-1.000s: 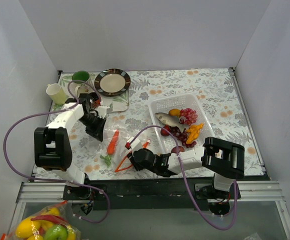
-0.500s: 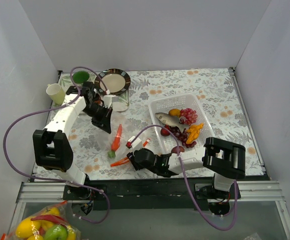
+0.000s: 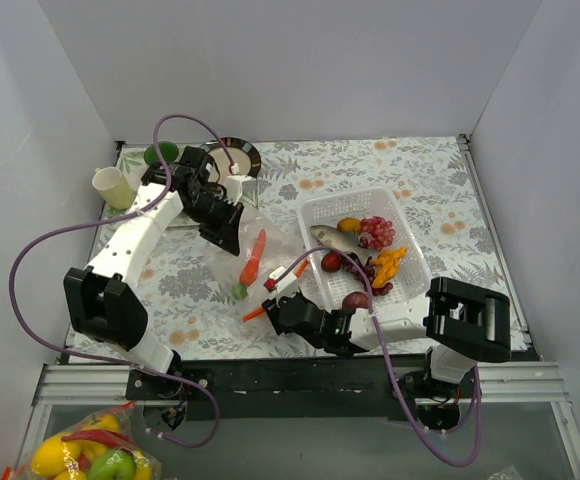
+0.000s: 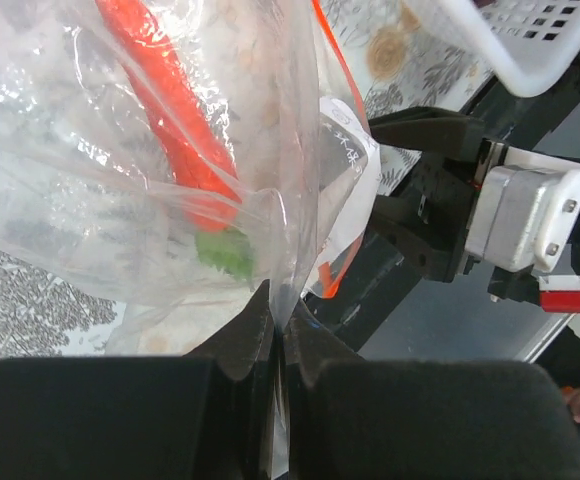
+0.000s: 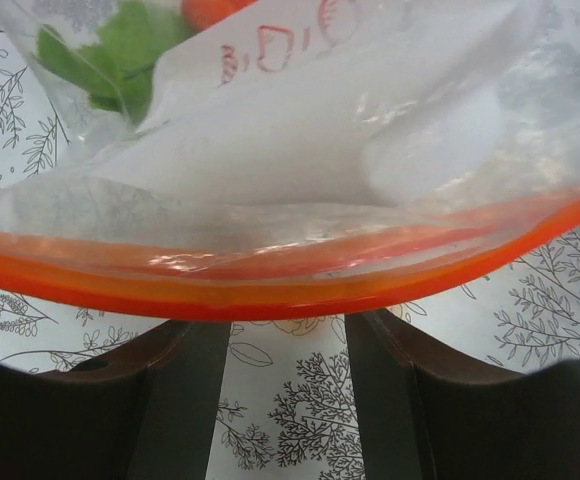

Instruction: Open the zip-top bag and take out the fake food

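The zip-top bag (image 4: 90,200) is clear crinkly plastic, and it hangs lifted off the table between both arms. My left gripper (image 4: 278,300) is shut on a fold of its clear film, above the floral mat in the top view (image 3: 232,232). Inside the bag lies one piece of fake food, an orange-red carrot (image 3: 255,255) with a green top (image 4: 222,252). The bag's red-orange zip strip (image 5: 300,295) sags across just above my right gripper (image 5: 288,335). Its jaws stand open with only the mat between them. That gripper (image 3: 273,303) sits low at the bag's near end.
A white perforated basket (image 3: 342,199) at the right holds a grey fish (image 3: 330,237), grapes (image 3: 377,231), an orange (image 3: 349,224) and orange pieces (image 3: 388,262). A plate (image 3: 240,152), a green cup (image 3: 160,155) and a pale cup (image 3: 110,185) stand at the back left.
My left gripper has carried the bag up, back and to the right, with the carrot inside. The right gripper's jaws have spread wider and its arm has shifted right.
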`<action>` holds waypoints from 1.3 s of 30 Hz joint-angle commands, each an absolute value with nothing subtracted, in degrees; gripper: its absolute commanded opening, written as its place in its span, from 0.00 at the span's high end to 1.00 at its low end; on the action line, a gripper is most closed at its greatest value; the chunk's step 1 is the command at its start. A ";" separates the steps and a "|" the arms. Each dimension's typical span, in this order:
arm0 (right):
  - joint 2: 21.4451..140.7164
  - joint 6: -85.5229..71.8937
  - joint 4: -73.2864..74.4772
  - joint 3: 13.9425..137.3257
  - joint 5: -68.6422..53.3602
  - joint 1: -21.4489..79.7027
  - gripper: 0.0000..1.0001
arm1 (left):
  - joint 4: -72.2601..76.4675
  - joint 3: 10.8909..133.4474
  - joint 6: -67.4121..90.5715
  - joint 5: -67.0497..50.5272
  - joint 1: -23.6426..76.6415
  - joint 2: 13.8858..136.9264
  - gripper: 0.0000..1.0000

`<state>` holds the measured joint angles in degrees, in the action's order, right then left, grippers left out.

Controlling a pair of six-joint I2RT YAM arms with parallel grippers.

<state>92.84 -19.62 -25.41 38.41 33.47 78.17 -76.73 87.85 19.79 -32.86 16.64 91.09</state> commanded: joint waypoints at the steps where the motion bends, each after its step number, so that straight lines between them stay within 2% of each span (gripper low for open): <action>1: 90.53 -20.04 -29.53 37.53 36.83 78.66 0.43 | -79.63 82.50 19.43 -36.37 17.14 87.88 1.00; 3: 90.44 -19.69 -29.53 37.70 37.35 78.58 0.43 | -79.72 80.51 19.25 -37.88 17.75 88.33 1.00; 8: 88.69 -19.42 -29.97 36.74 38.23 78.75 0.43 | -79.72 93.49 20.48 -39.38 17.75 85.43 1.00; 9: 88.51 -19.34 -30.14 36.56 38.41 78.75 0.43 | -79.63 92.99 19.52 -38.50 17.75 85.34 1.00; 15: 87.10 -19.86 -30.67 34.98 38.14 78.84 0.43 | -78.84 78.34 14.25 -34.20 17.49 90.17 1.00; 27: 87.10 -11.88 -32.25 34.54 43.94 78.31 0.41 | -66.55 65.93 13.71 -18.91 14.33 91.93 1.00; 29: 88.15 -10.12 -30.50 35.59 43.60 76.73 0.35 | -64.09 63.03 13.01 -16.45 12.40 92.90 1.00; 34: 84.66 -5.20 -25.76 35.25 26.48 72.52 0.26 | -61.53 60.82 12.31 -14.77 9.32 94.04 1.00; 37: 81.31 -2.20 -25.93 33.22 16.46 70.32 0.14 | -60.91 61.26 12.39 -15.12 9.23 94.22 1.00; 38: 81.04 -1.76 -24.97 33.40 12.00 69.53 0.04 | -60.73 61.78 12.57 -15.12 9.32 94.57 1.00; 39: 80.95 -1.50 -24.44 33.83 10.13 68.30 0.01 | -60.65 62.05 12.74 -15.12 9.32 94.74 1.00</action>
<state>84.18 -6.11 -25.34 33.63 24.40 71.11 -63.37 60.71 13.41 -16.14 9.13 95.24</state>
